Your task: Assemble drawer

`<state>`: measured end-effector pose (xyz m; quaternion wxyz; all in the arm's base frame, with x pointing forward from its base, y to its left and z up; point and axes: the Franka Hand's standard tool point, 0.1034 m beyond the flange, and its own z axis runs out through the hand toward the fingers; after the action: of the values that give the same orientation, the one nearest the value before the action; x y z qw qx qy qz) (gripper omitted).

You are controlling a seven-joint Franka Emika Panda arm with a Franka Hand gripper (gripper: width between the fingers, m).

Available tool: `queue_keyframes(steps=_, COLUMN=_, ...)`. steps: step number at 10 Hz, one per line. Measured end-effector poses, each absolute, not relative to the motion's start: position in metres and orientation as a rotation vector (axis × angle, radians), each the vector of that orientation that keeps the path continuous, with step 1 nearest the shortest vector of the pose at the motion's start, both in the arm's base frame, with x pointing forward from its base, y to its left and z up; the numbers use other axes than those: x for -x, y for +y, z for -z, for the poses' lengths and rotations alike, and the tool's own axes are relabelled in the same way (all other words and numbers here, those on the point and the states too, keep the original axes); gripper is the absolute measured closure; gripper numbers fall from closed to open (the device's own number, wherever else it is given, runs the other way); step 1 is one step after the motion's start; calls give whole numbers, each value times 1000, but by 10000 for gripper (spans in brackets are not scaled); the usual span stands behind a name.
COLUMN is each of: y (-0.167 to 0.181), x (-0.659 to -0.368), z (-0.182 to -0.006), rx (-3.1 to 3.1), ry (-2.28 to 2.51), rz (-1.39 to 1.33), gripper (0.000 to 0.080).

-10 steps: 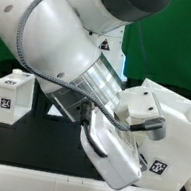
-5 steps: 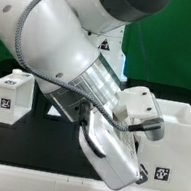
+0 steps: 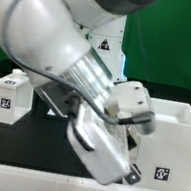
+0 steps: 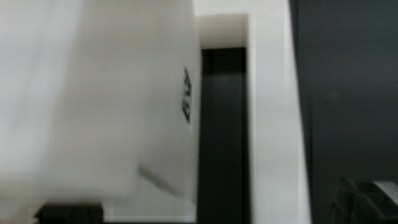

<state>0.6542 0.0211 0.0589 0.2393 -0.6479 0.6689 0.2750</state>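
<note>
The large white casing (image 3: 166, 147) stands level at the exterior view's right, with a square tag (image 3: 158, 176) on its near face. My gripper (image 3: 130, 174) is low against the casing's near left side, and a dark fingertip shows beyond my hand's lower end. The wrist view shows a broad white face (image 4: 89, 100) carrying a tag seen edge-on (image 4: 187, 95), then a dark gap and a narrow white wall (image 4: 267, 100). The dark fingers show at the bottom left and bottom right there. The shallow drawer does not show in either view.
A small white block with a tag (image 3: 10, 97) stands on the black table at the exterior view's left. My bulky white arm (image 3: 71, 49) fills the middle of that view and hides what lies behind it. A green wall is at the back.
The casing was tilted, with its top leaning toward the exterior view's right, and now stands level. My hand has moved toward the exterior view's left along its near side.
</note>
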Motion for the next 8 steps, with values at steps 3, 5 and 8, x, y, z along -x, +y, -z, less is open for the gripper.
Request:
queue_keyframes(steps=3, y=0, x=-658, z=-82, rx=1865, ry=1823, rz=-679, gripper=150)
queue_keyframes(steps=5, y=6, x=-658, z=-106, rx=1969, ry=1822, rz=-600, gripper=150)
queue_keyframes(steps=8, y=33, x=-666, z=-167, rx=2161, ry=1808, rz=-465, gripper=150)
